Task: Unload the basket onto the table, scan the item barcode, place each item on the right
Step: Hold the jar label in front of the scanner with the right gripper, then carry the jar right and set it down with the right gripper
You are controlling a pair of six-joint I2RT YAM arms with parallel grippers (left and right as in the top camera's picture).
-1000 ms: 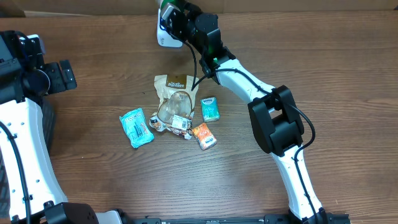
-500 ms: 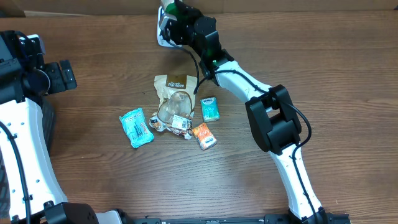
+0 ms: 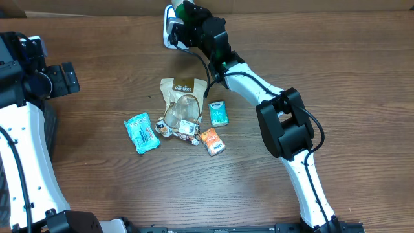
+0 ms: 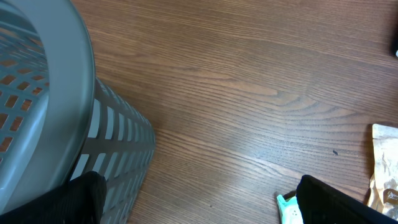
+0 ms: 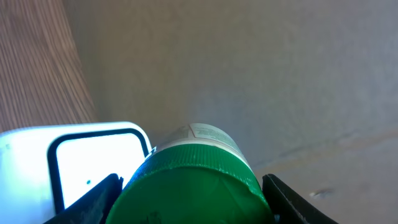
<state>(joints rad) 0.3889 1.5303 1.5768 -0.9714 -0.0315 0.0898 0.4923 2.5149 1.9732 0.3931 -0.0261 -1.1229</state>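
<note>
Green-capped bottle (image 5: 193, 180), label print unreadable

Cropped at the frame edges, print unreadable.
In the right wrist view the green-lidded bottle (image 5: 193, 180) ran off the bottom edge, its barcode unseen, and the white glowing scanner block (image 5: 37, 162) was cropped at left. The left wrist view cut off the grey slatted plastic basket (image 4: 62, 124), the tan paper pouch (image 4: 385, 162) and the teal packet (image 4: 285, 210). Overhead, the packets' print was too small to read.
</note>
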